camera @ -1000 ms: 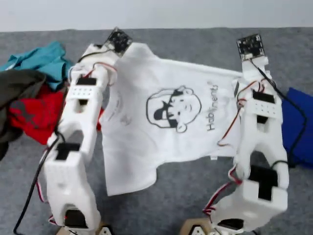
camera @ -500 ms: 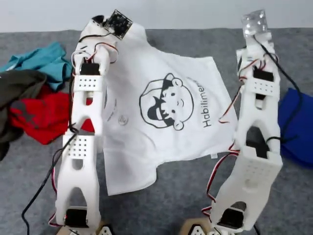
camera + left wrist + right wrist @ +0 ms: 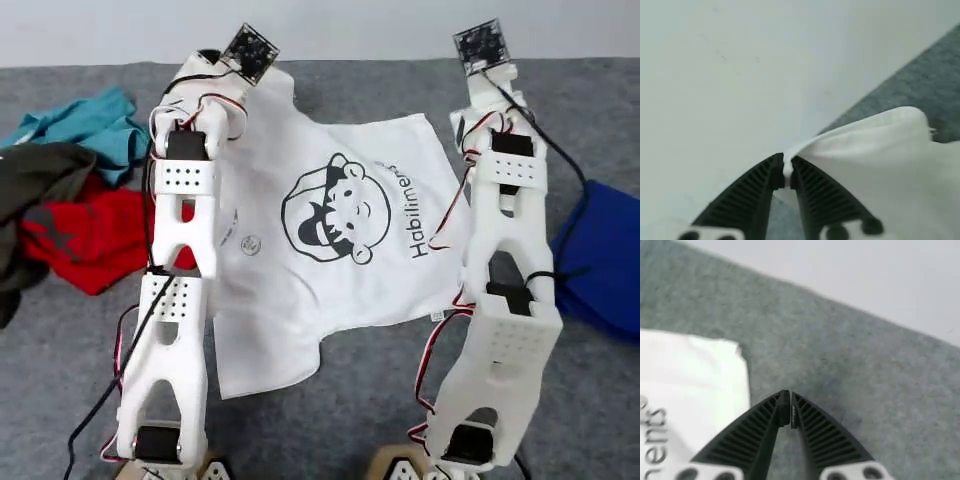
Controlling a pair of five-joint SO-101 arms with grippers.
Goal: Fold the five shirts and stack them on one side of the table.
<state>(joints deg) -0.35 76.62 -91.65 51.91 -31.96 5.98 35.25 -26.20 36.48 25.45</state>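
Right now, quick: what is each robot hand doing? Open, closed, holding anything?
Left hand: closed, pinching an edge of the white shirt.
Right hand: closed, holding nothing.

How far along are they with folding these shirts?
Done, perhaps: a blue shirt lies beside the right arm, folded or not I cannot tell. In hand: the left pincer pinches the white shirt, spread flat, unfolded. Remaining: teal shirt, dark shirt and red shirt, heaped together.
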